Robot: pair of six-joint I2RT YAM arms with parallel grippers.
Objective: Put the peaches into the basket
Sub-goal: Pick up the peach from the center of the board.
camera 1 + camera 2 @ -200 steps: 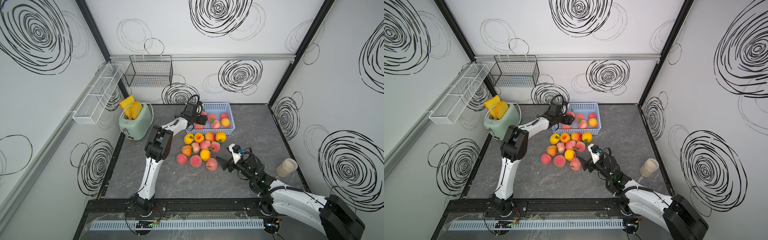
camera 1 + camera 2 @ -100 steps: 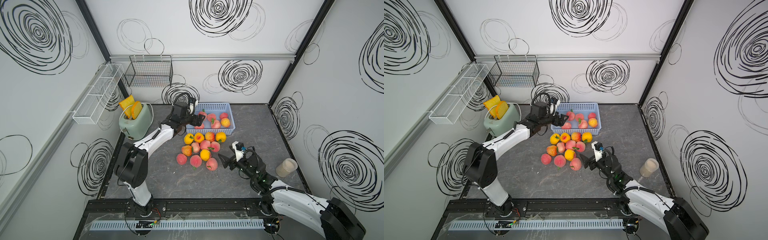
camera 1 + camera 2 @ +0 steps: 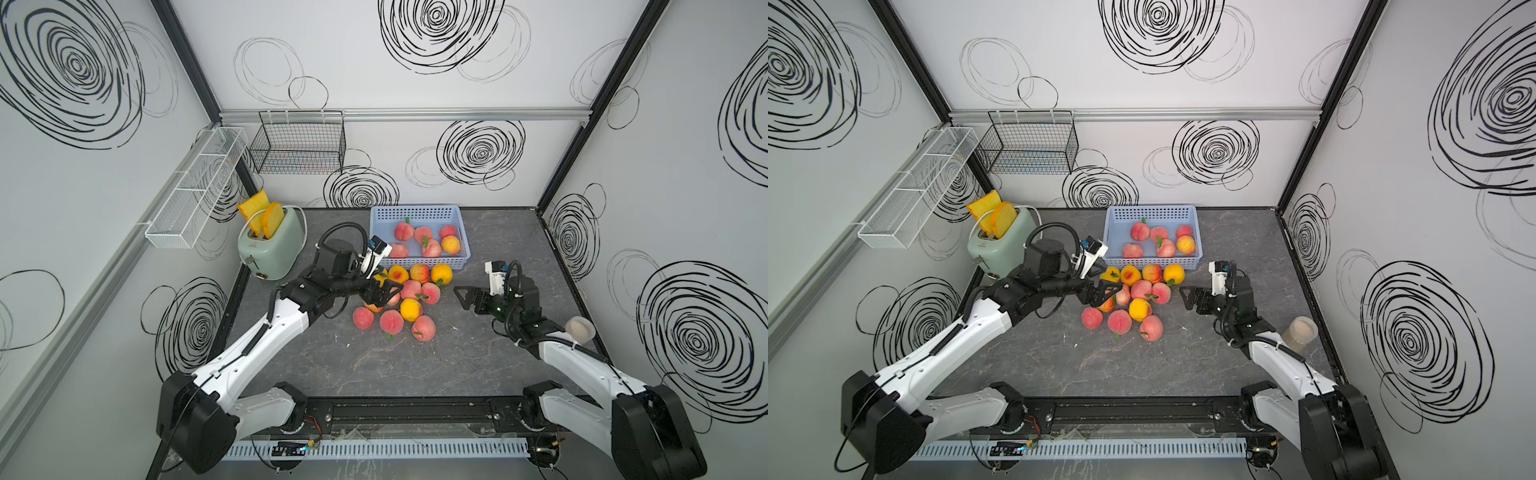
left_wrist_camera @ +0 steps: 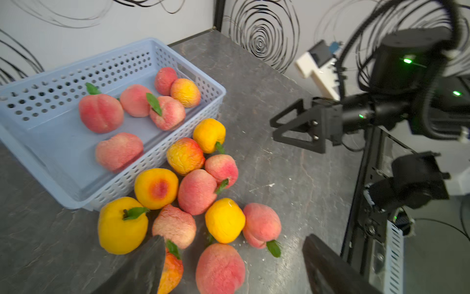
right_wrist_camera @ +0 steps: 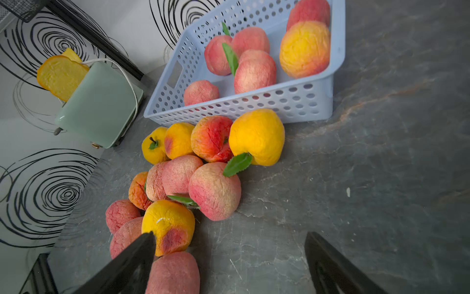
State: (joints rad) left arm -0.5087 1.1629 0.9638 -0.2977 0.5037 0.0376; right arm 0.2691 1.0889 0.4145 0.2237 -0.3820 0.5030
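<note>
Left wrist view shows the left gripper [image 4: 232,244] spread wide right over the near edge of the loose peaches [image 4: 197,192] heaped on the worktop [image 4: 300,163] against the basket [image 4: 157,157], closer than the right gripper [image 4: 276,131], also spread, standing clear beside the pile.

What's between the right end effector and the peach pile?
Nothing: bare tabletop separates the right end effector from the peach pile, in both top views.
</note>
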